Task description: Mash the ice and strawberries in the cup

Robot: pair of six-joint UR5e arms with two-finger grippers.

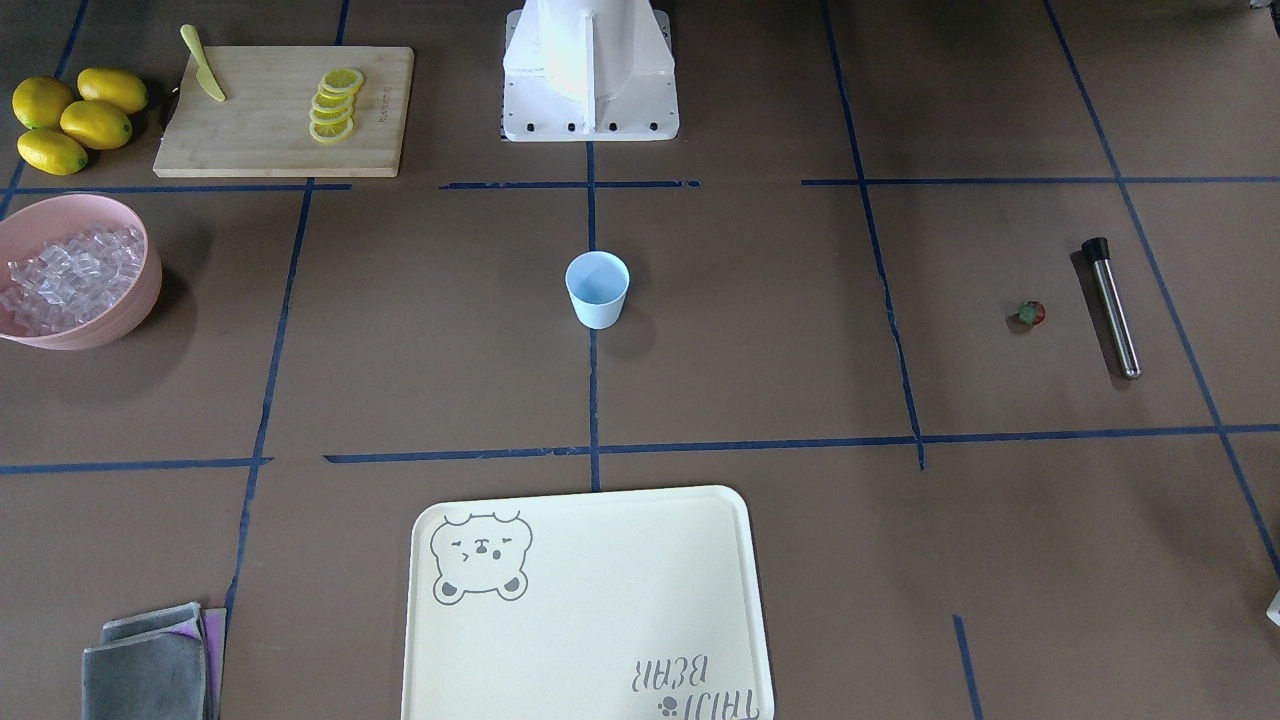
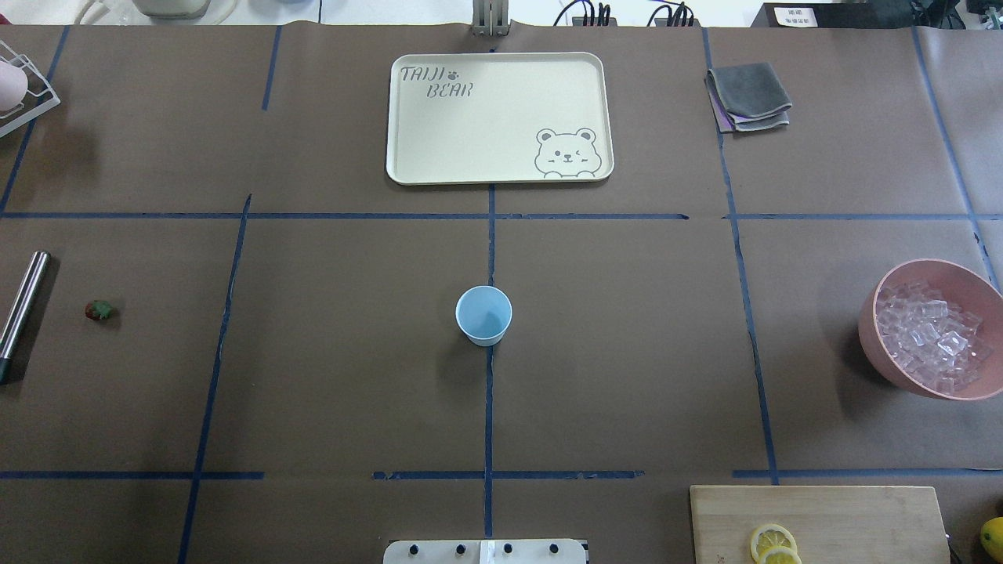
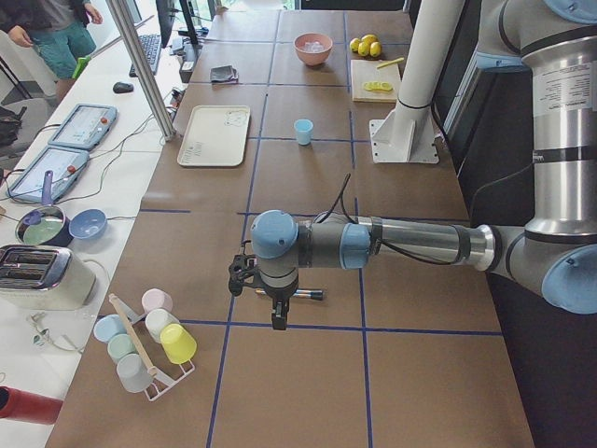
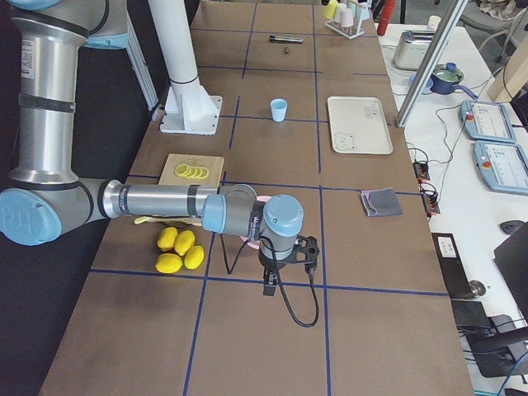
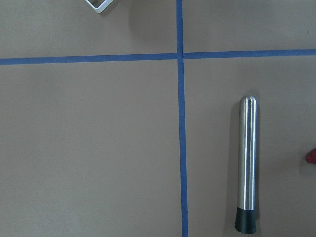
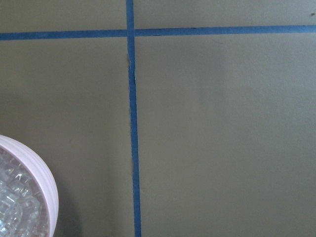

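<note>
This is a robotics lab staged with kitchen props, not a real kitchen. The long brown-paper tabletop [image 2: 627,352] is ruled into cells by blue tape lines [image 2: 489,407], and a small pale-blue tapered cup [image 2: 483,315] stands on the centre line. A white metal pedestal with a bolted base plate [image 1: 590,80] rises at the tabletop's robot-side edge. The left grey metal arm with pale-blue joint caps [image 3: 410,245] and its right twin [image 4: 157,200] reach over the tabletop's two ends, and a black cable [image 4: 299,309] hangs from the right one's wrist. Along the far edge runs a white side bench [image 3: 131,187] carrying blue-grey touchscreen control pendants [image 3: 82,126]. Beside it are a silver metal post [image 3: 140,65] and a standing person [image 3: 51,33].
</note>
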